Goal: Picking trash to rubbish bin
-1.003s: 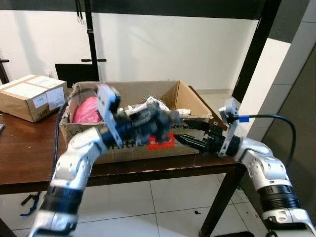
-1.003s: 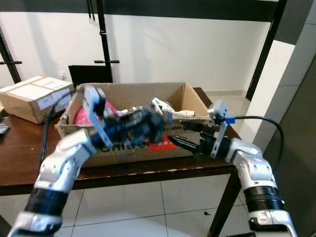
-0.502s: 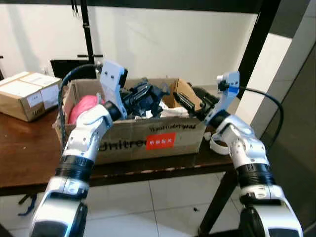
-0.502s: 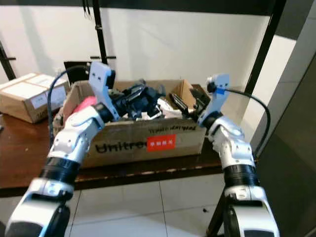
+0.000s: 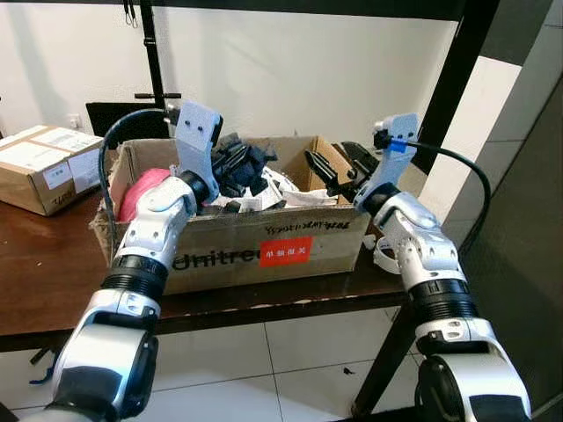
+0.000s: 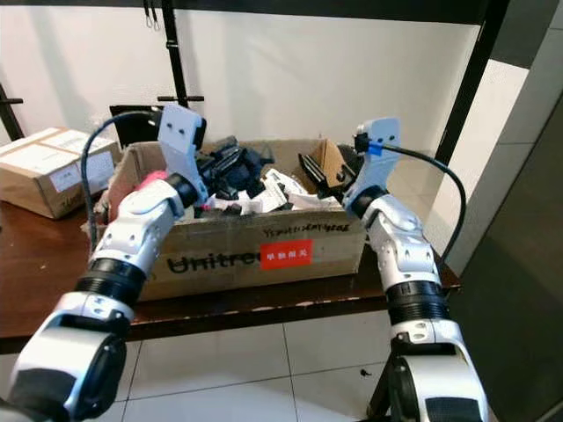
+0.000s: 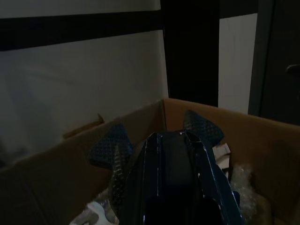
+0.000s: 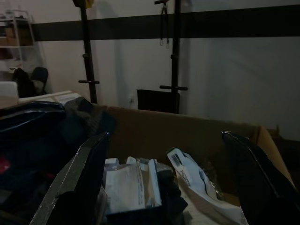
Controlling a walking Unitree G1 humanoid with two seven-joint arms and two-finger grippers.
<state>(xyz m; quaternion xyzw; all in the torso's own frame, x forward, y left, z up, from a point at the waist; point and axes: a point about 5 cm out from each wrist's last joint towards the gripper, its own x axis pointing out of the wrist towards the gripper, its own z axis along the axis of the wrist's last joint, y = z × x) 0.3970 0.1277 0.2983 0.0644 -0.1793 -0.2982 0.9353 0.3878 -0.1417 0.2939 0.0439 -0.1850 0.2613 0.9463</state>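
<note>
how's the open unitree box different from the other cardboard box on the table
The Unitree box is open at the top and stuffed with trash; the smaller box is taped shut with white labels on it. The Unitree box stands at the table's front edge with both grippers over it, the left gripper and the right gripper; the smaller box sits farther back to the robot's left, untouched. It also carries black lettering and a red label. Both are brown cardboard.
</note>
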